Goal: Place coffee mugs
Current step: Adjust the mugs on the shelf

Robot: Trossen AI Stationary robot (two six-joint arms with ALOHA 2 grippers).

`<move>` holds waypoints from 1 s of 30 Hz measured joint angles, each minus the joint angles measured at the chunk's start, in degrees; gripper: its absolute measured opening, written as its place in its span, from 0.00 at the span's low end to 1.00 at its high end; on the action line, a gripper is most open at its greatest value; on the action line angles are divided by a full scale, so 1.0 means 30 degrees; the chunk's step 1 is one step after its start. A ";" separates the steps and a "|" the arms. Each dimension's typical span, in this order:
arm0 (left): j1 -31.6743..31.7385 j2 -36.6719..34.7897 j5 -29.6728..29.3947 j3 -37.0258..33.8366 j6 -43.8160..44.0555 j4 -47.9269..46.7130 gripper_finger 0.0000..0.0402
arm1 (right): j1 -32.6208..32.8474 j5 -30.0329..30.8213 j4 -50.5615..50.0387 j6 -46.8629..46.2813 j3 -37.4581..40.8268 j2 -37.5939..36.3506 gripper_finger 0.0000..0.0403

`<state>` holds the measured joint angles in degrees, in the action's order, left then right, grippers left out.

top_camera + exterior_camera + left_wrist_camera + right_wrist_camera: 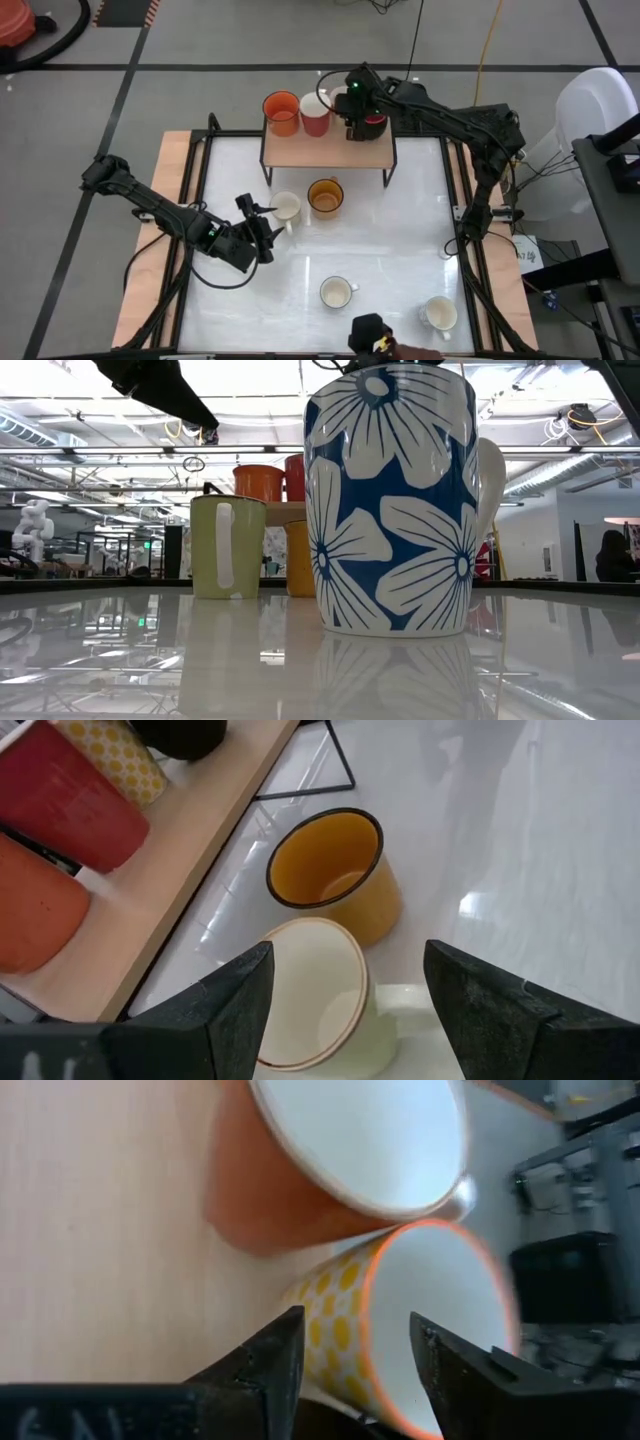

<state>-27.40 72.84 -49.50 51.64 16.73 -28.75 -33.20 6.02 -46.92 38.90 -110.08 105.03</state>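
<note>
Right gripper (358, 128) is over the right half of the wooden shelf (330, 150) at the far edge of the bench (400, 250). Its jaws straddle the wall of a yellow-dotted mug (400, 1330): one finger outside, one inside the mouth, so it's pinching the rim wall or close to it; can't tell if contact is firm. That mug stands on the shelf, touching a red mug (316, 113) next to it. An orange mug (282, 112) sits at the shelf's left end, just beside the red one.

Left gripper (262, 222) is well above the bench, left of centre, jaws spread, near a cream mug (287, 207) without touching it as far as the left wrist view shows. Mug is upright on the bench, in front of the shelf.

Amber-yellow mug (325, 195) stands upright just right of the cream one, near the shelf's front legs.

Two more white mugs near the front edge: one about centre (336, 292), one toward the front right corner (438, 313). The blue floral mug (395, 505) is right in front of the low camera, upright.
</note>
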 joint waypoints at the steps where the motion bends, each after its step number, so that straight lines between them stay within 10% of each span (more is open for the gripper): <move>1: 0.0000 0.0003 -0.0003 0.0000 -0.0066 0.0122 0.65 | -0.0116 -0.0406 -0.0154 -0.0027 0.0031 0.0027 0.40; 30: 0.0000 0.0004 0.0029 0.0000 -0.0371 0.0114 0.65 | -0.0392 -0.1158 -0.1103 0.0660 0.0034 0.0212 0.01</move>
<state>-27.40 72.85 -49.41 51.64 15.62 -28.40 -34.37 2.55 -50.23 40.88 -109.97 105.67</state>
